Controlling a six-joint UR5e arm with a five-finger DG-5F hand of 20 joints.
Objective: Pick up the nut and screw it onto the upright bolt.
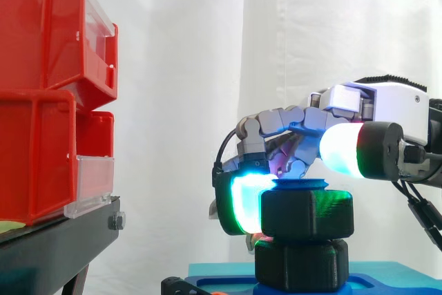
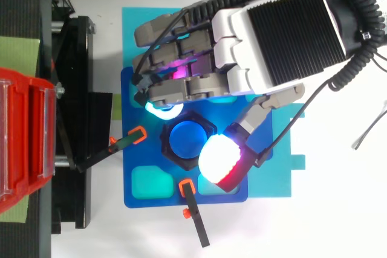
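The red bins [image 1: 41,94], smooth moulded plastic with clear front panels, were stacked at the left on a black stand [image 1: 62,240]. The hand [image 2: 254,46] came in from the right, with a white shell, a ribbed black back and grey jointed fingers. It lay over a glossy blue fixture plate [image 2: 169,176] with rounded corners and pale teal recesses, and that plate sat on a flat teal sheet [image 2: 284,173].

The nut [image 1: 307,213] was a chunky black hexagon with a matte, finely layered surface. It sat on the bolt, directly on top of a matching black hexagonal base [image 1: 300,264] at the plate's middle. The bolt [image 2: 188,139] stood upright through the nut, its round, smooth blue top showing in the nut's bore.

The hand was part-open at the nut. Its fingers curled down the far side, and one cyan-green fingertip pad [image 1: 245,202] pressed against the nut's flank. The white-and-red thumb pad [image 2: 219,160] hung over the nut's near corner, higher than its top face, and I could not tell whether it touched.

Two slim black bars with orange tips [image 2: 196,222] lay at the plate's left and front edges.
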